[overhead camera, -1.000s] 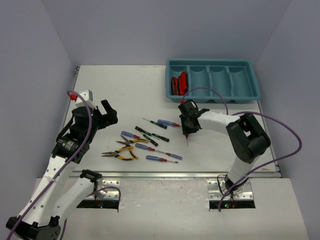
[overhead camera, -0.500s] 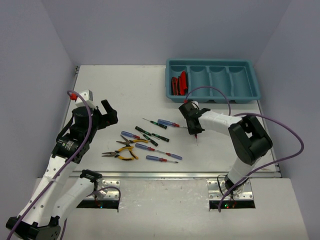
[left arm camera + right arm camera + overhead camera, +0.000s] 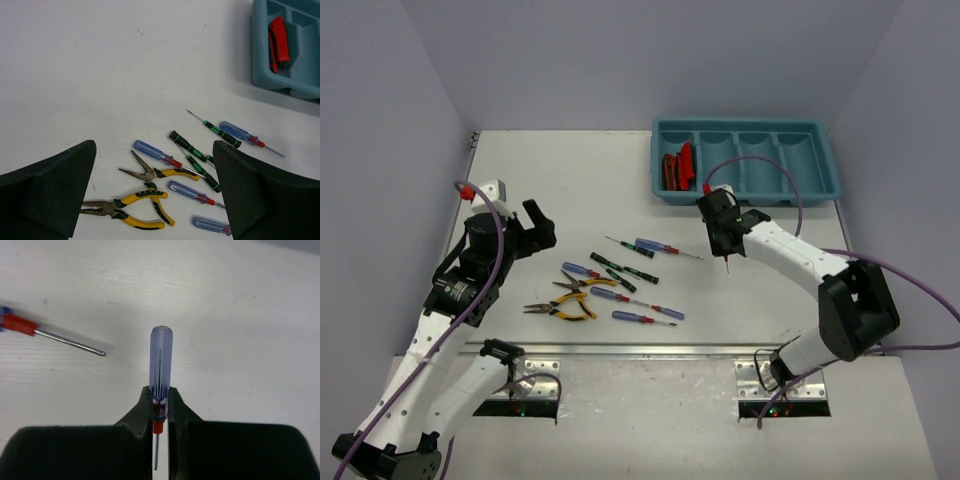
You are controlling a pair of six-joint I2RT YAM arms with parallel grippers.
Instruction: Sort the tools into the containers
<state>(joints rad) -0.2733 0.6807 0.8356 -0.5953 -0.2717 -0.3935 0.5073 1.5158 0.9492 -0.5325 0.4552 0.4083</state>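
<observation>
- My right gripper [image 3: 160, 396] has just pinched shut on a blue screwdriver [image 3: 161, 357] and lifted it off the table [image 3: 570, 170].
- It has moved closer to the teal tray [image 3: 750, 197], so dropping it in comes next, I think.
- My left gripper [image 3: 527, 232] waits wide open.

Teal tray [image 3: 260, 65] partly beyond the left wrist view's upper right edge
</observation>
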